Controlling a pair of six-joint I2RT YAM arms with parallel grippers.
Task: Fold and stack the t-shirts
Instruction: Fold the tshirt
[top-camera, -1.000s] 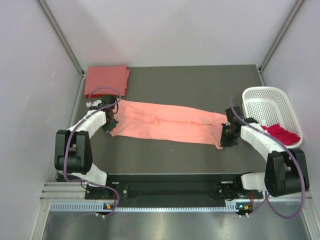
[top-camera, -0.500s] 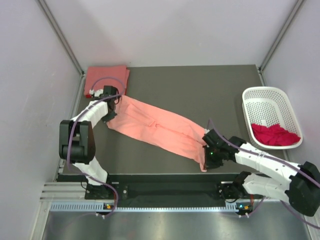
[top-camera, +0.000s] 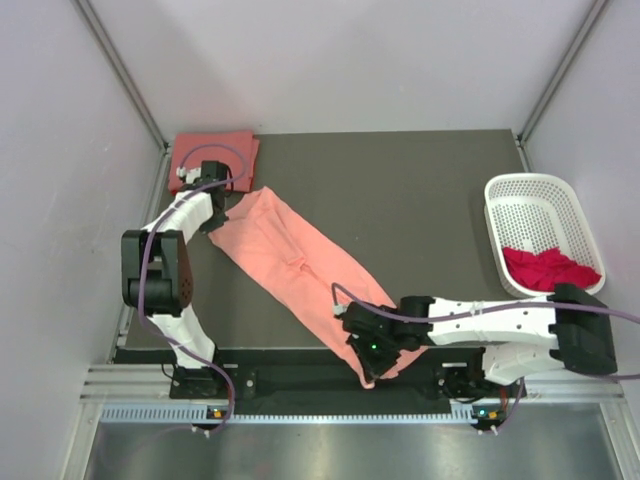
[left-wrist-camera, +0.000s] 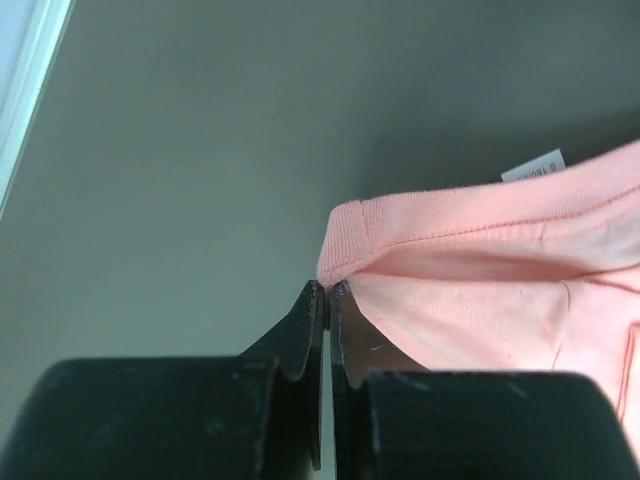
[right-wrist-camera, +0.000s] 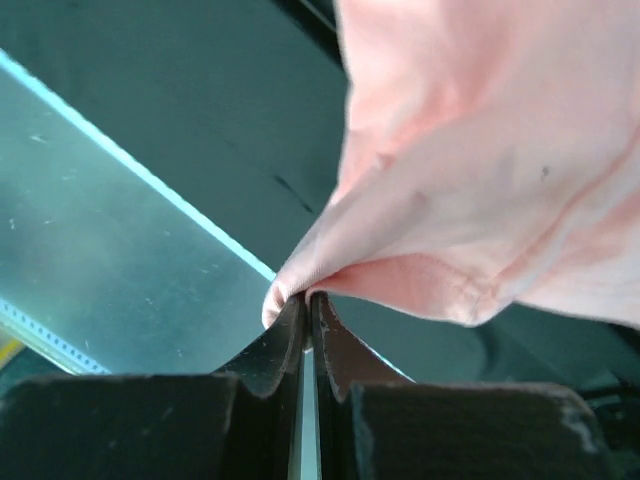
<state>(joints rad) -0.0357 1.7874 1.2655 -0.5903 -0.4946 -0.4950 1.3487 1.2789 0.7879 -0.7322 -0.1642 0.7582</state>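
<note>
The light salmon-pink t-shirt (top-camera: 295, 260) lies stretched in a long diagonal band from back left to the near edge. My left gripper (top-camera: 222, 210) is shut on its collar end (left-wrist-camera: 345, 260) near the back left. My right gripper (top-camera: 366, 362) is shut on its other end (right-wrist-camera: 300, 275), over the table's front edge. The coral-red t-shirt (top-camera: 210, 160) lies folded at the back left corner. The deep magenta-red t-shirt (top-camera: 548, 268) lies crumpled in the white basket (top-camera: 535, 195).
The white perforated basket stands at the right edge of the dark mat (top-camera: 420, 200). Grey walls close in left and right. A metal rail (top-camera: 320, 412) runs along the front below the arm bases.
My right gripper has swung from the right side to the front centre, dragging its end of the pink shirt. My left gripper has moved slightly back. The shirt now lies diagonally.
</note>
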